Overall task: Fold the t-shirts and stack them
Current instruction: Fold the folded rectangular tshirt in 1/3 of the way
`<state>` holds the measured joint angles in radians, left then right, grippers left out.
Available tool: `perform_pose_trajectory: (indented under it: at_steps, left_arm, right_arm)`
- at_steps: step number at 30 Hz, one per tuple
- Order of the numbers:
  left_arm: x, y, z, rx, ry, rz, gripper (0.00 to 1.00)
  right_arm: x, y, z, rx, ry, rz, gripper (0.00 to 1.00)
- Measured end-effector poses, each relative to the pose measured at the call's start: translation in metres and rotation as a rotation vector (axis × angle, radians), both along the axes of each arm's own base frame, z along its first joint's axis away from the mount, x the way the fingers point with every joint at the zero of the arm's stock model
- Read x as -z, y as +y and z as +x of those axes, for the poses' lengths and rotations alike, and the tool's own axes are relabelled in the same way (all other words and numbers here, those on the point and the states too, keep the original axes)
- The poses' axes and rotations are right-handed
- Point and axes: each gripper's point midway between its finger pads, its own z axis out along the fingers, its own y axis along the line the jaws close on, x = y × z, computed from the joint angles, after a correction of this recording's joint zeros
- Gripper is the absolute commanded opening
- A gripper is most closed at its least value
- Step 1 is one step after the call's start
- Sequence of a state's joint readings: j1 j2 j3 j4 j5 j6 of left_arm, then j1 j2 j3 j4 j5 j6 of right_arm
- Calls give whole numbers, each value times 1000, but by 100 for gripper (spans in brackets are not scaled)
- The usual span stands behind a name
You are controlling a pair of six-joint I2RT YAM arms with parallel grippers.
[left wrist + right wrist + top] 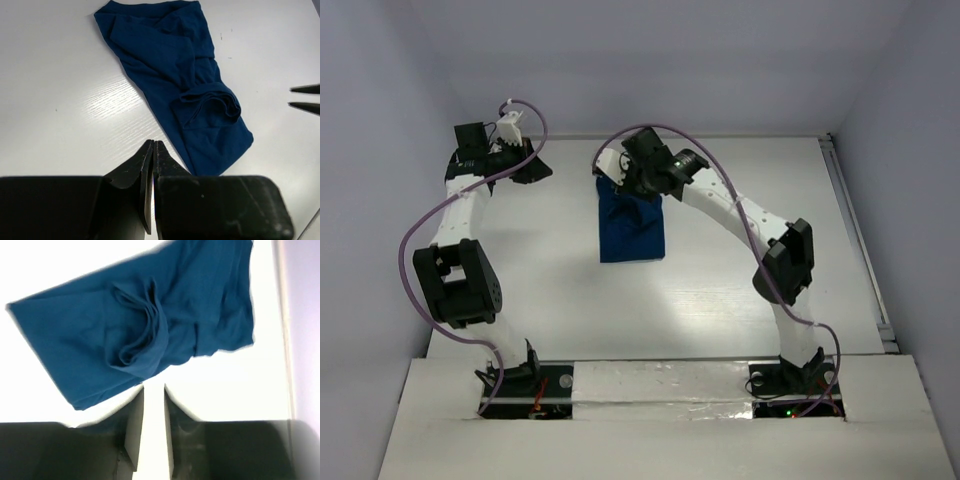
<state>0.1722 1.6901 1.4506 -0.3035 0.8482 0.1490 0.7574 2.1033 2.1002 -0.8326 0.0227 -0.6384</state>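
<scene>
The dark blue t-shirt (632, 232) lies folded into a narrow strip on the white table (720, 300), a little toward 12 o'clock of its middle, its long side running from 12 to 6 with a sleeve bunched on top. The right gripper (154, 390) hangs over the strip's 12 o'clock end, jaws a little apart with only bare table showing between them. The left gripper (152, 147) sits well apart at the shirt's 10 o'clock, fingers pressed together and holding nothing.
</scene>
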Motion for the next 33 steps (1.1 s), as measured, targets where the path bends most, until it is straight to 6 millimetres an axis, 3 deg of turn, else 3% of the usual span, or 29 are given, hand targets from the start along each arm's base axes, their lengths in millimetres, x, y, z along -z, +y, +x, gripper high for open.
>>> perform_pose_trajectory:
  at_steps: [2, 5, 9, 13, 15, 17, 23, 33]
  left_arm:
    - [0, 0, 0, 2, 0, -1, 0]
    - [0, -1, -1, 6, -2, -3, 0]
    - [-1, -2, -1, 11, -2, -7, 0]
    - [1, -2, -3, 16, -1, -6, 0]
    - [5, -3, -6, 17, 7, -4, 0]
    - [5, -3, -9, 20, 7, -1, 0]
    - [-3, -3, -13, 23, -19, 7, 0]
    - [-5, -3, -13, 23, -24, 8, 0]
  right_arm:
    - [-15, 8, -10, -32, 1, 40, 0]
    - [-4, 15, -23, -79, 50, 38, 0]
    - [54, 18, -36, -118, 183, -45, 0]
    - [126, 12, -46, -125, 322, -155, 0]
    - [149, 7, -50, -120, 363, -194, 0]
    - [160, 6, -49, -115, 375, -211, 0]
    - [151, 5, -32, -73, 315, -205, 0]
    - [118, 2, 0, -7, 234, -154, 0]
